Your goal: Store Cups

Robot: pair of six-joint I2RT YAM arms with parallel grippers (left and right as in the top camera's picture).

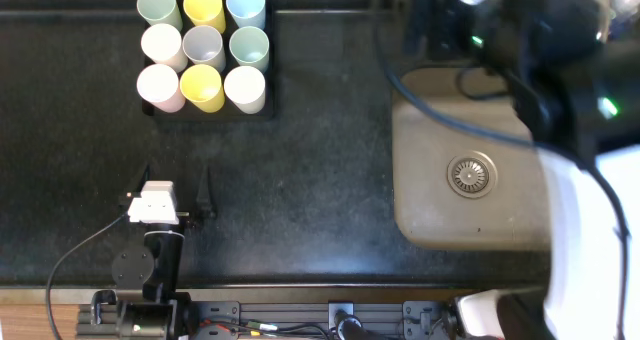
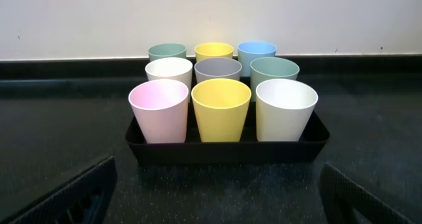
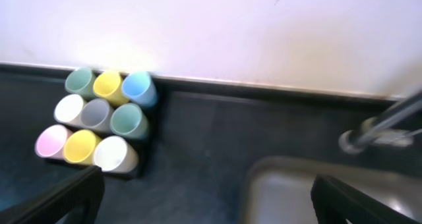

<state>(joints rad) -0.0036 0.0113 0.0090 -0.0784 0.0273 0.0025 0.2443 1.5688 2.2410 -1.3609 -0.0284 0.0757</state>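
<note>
Pastel cups (image 2: 221, 99), all nine, are sitting upright in the black tray (image 2: 227, 151) at the back of the desk (image 1: 300, 180), so I am judging the storing done, holding my left gripper (image 1: 178, 185) open and empty before them and my right gripper (image 3: 208, 207) open above the sink (image 1: 430, 200).

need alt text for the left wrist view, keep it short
Nine coloured cups stand upright, three by three, in a black tray on a dark counter by a pale wall. The left tool sits open in front of the tray.
</note>
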